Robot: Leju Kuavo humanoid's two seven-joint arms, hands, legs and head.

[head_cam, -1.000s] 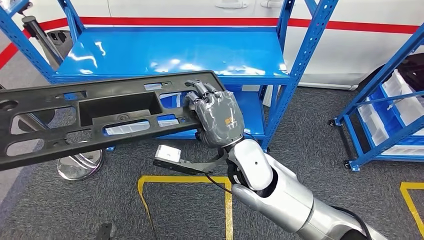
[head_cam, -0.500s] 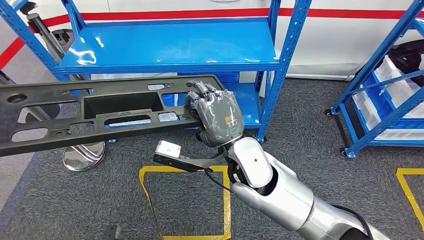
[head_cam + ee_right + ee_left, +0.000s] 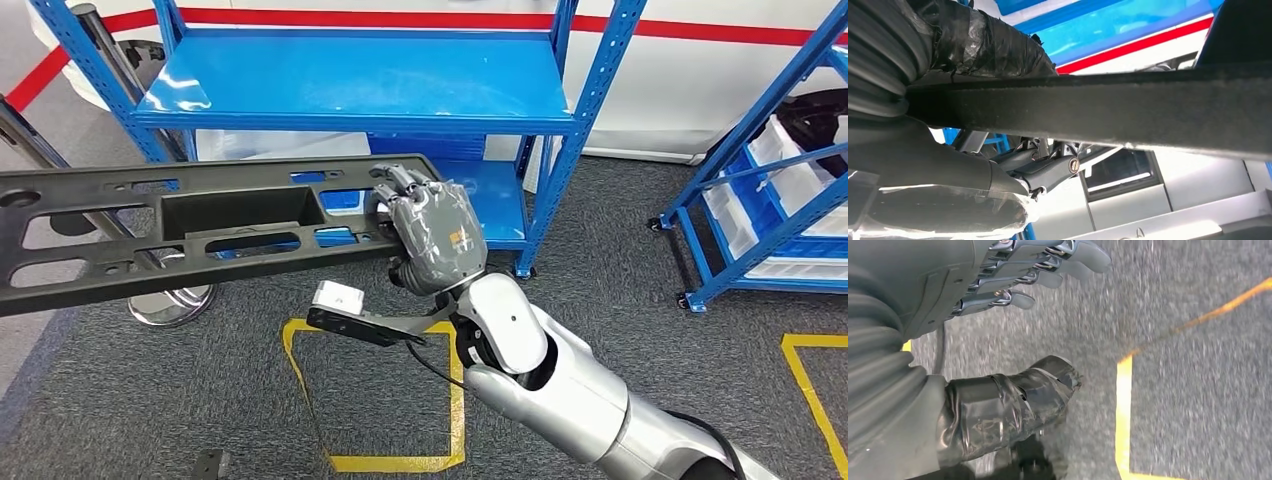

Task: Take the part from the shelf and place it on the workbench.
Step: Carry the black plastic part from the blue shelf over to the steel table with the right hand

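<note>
Part (image 3: 190,235): hanging level in front of the blue shelf (image 3: 355,85), clear of its boards.
Right hand (image 3: 432,235): gripping the part's end, fingers curling over its edge.
Left hand (image 3: 998,295): hanging over grey carpet (image 3: 1198,390), fingers apart, holding nothing.
Round metal base (image 3: 170,305): sitting under the part.

We find no words, numbers or brand names clear enough to read; a small orange mark sits on the back of the right hand (image 3: 437,235), at about 3 o'clock from its middle, but it is too small for us to make out
</note>
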